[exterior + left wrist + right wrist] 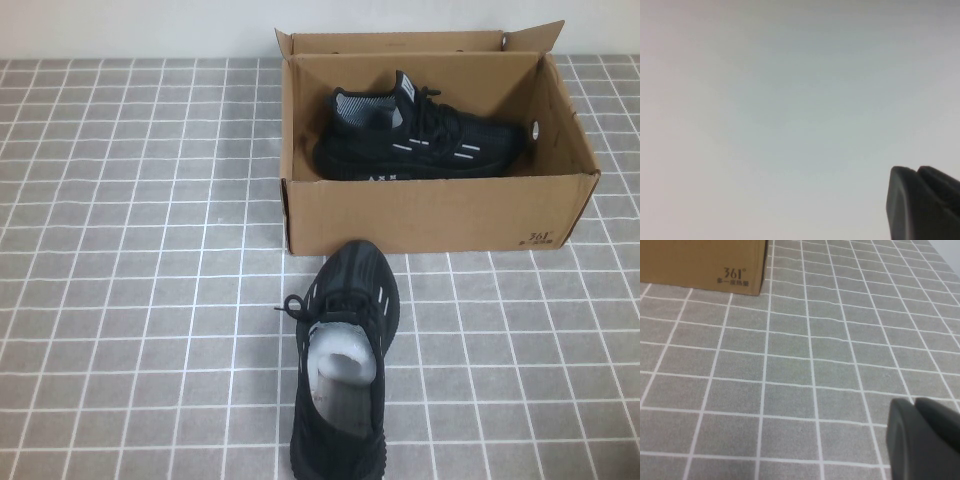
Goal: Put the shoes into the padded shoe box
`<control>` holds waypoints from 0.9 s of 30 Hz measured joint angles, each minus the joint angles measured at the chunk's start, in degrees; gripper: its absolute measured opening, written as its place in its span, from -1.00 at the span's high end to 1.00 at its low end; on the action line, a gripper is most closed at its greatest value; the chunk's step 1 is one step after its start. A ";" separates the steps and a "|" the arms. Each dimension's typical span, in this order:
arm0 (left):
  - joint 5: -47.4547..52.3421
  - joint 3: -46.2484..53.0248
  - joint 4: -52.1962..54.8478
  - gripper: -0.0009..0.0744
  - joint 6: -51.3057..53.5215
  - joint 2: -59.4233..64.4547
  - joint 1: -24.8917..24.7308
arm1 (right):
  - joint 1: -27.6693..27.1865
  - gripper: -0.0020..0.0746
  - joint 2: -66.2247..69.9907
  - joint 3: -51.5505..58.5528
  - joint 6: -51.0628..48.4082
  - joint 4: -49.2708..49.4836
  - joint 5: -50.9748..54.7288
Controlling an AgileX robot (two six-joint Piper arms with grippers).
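One black knit sneaker (420, 135) with white dash marks stands upright inside the brown cardboard shoe box (430, 212) at the back of the table. The other sneaker (342, 365) stands upright on the grey tiled cloth just in front of the box, toe toward it, white stuffing in its opening. Neither arm shows in the high view. My left gripper (916, 170) faces a blank pale surface, fingers together and empty. My right gripper (914, 402) hovers over the tiles, fingers together and empty, with the box's printed corner (734, 275) ahead of it.
The box's flaps (530, 38) stand open at the back. The grey tiled cloth (130, 300) spreads on both sides of the loose sneaker. A pale wall runs behind the table.
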 joint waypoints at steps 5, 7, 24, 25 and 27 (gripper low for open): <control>24.11 -14.36 0.22 0.99 0.39 10.89 0.00 | 0.00 0.97 0.00 0.00 0.00 0.00 0.00; 33.89 -18.89 0.22 0.99 0.39 16.08 0.00 | 0.00 0.97 0.00 0.00 0.00 0.00 0.00; 59.78 -27.08 -25.64 0.99 38.95 45.54 0.00 | 0.00 0.97 0.00 0.00 0.00 0.00 0.00; 61.36 -27.83 -25.95 0.99 40.27 47.05 0.00 | 0.00 0.97 0.00 0.00 0.00 0.00 0.00; 64.42 -30.26 -25.89 0.99 42.56 50.93 0.00 | 0.00 0.97 0.00 0.00 0.00 0.00 0.00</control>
